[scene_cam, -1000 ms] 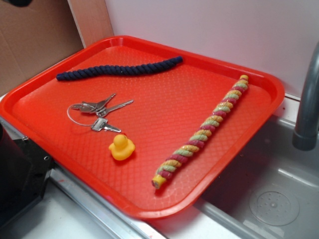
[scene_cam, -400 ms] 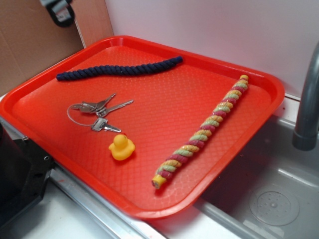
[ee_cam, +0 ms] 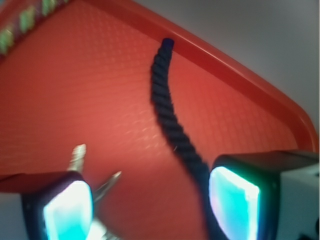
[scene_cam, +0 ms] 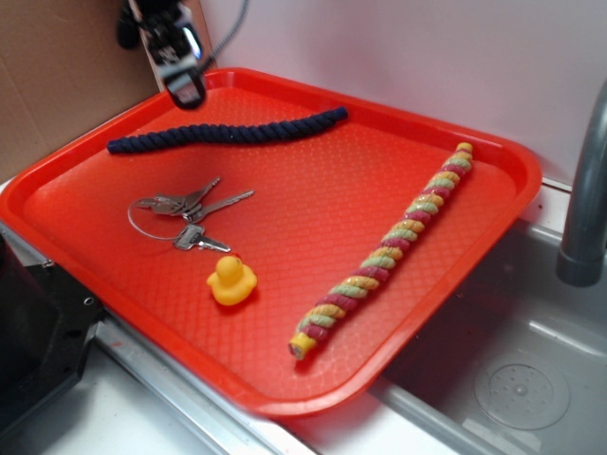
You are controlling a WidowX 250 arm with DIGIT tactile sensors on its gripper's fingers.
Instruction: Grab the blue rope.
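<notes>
The blue rope (scene_cam: 228, 131) is a dark navy twisted cord lying slightly curved along the far side of the red tray (scene_cam: 446, 256). My gripper (scene_cam: 183, 85) hangs above the tray's far left corner, a little above and behind the rope's left half. In the wrist view the blue rope (ee_cam: 170, 112) runs from the tray's rim down toward my right finger (ee_cam: 235, 205). The gripper (ee_cam: 150, 207) is open with nothing held between its pads. It touches nothing.
A bunch of keys (scene_cam: 185, 216) lies on the tray's left part, with key tips (ee_cam: 80, 155) showing by my left finger. A yellow rubber duck (scene_cam: 231, 280) sits in front of them. A yellow, red and green rope (scene_cam: 389, 251) lies diagonally at right. A grey faucet post (scene_cam: 583, 190) stands beyond the tray.
The gripper has come down and to the right from the top left corner of the exterior view, toward the blue rope. Nothing on the tray has moved.
</notes>
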